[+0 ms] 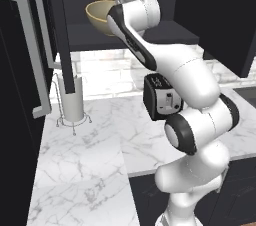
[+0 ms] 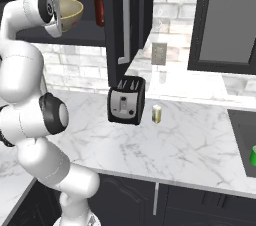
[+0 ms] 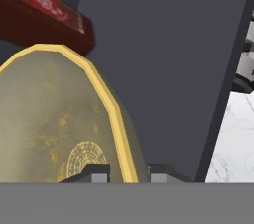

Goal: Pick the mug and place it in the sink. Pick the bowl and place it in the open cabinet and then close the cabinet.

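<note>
Bowl [image 3: 54, 124] rim in tool [image 3: 129, 174], red bottle [image 2: 99, 6] beside

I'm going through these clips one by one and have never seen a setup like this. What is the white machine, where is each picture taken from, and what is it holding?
The white machine is a robot arm in a rendered kitchen. Two pictures come from cameras behind it, on its left and on its right; the third looks along its hand.

Its end effector is shut on the rim of the bowl, one fingertip inside and one outside. The arm has the bowl raised into the open cabinet, next to a red bottle on its floor; whether the bowl rests there I cannot tell.

On the marble counter stand a black toaster and a small pale container. The green mug sits in the sink at the right base view's edge.
</note>
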### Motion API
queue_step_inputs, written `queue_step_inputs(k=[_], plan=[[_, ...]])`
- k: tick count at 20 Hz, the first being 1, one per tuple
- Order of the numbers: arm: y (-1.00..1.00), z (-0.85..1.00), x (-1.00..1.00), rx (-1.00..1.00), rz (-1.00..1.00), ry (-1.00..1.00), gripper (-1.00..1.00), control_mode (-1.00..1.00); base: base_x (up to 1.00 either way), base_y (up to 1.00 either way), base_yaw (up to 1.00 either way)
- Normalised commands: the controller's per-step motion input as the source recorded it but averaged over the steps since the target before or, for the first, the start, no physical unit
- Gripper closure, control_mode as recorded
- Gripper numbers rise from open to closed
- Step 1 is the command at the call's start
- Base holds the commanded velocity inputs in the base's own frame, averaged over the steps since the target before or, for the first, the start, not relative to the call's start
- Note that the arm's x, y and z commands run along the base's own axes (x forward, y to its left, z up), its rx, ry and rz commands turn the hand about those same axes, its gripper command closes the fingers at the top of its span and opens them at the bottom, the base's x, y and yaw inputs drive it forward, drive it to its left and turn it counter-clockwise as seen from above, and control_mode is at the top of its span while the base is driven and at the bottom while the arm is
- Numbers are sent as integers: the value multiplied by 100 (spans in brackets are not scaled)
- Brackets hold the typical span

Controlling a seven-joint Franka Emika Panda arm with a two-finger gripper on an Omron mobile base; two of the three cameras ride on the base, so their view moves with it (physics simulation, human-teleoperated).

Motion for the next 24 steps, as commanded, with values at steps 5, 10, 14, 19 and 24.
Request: queue_step_inputs(k=[5,10,14,19,24], plan=[[12,-1,24,0,0,0,100,-100,0,0,0],[6,0,26,0,0,0,100,-100,0,0,0],[2,-1,24,0,0,0,100,-100,0,0,0],[5,-14,26,0,0,0,100,-100,0,0,0],[8,-26,31,0,0,0,100,-100,0,0,0]])
